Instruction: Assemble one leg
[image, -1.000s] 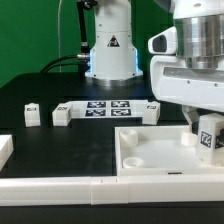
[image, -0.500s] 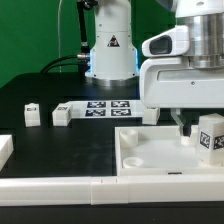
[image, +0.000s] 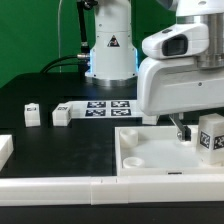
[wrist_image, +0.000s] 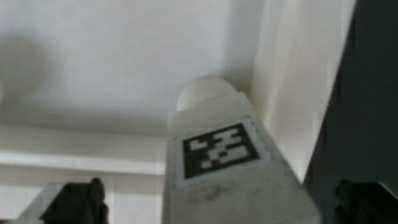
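Observation:
The leg (image: 210, 136), a small white post with a black-and-white tag, stands upright in the right corner of the large white panel (image: 150, 150). In the wrist view the leg (wrist_image: 222, 150) lies between my two dark fingertips with a gap on each side. My gripper (wrist_image: 217, 203) is open around it and does not touch it. In the exterior view my gripper (image: 192, 126) hangs low over the panel, with one finger (image: 179, 126) showing just to the left of the leg. The other finger is hidden.
Two more small white legs (image: 31, 114) (image: 62, 115) stand on the black table at the exterior view's left. The marker board (image: 106, 107) lies to the right of them. Long white border strips (image: 60, 186) run along the front. A white block (image: 4, 150) sits at the far left edge.
My arm's white body has shifted toward the exterior view's left and now covers more of the back of the table. The leg has stayed upright in the panel's corner.

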